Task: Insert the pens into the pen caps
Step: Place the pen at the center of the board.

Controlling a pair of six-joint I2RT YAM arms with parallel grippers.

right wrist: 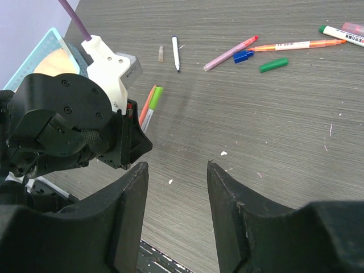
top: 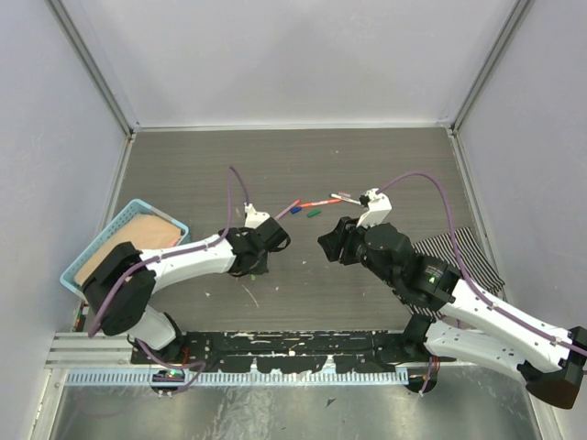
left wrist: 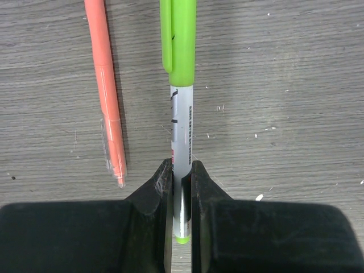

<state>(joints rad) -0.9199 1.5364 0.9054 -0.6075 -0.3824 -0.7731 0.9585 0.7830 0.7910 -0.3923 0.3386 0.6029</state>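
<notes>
Gripping cropped green pen [left wrist: 182,122]: left hand [left wrist: 182,170].

A light-blue basket [top: 101,235] sits at the table's [top: 293,165] left edge, a striped cloth [top: 481,261] at its right.

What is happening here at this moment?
The left pincer is shut on the white barrel of a green-capped pen, with an orange pen lying beside it on the table. The right pincer is open and empty. Farther back lie more pens, a blue cap and a loose green cap.
</notes>
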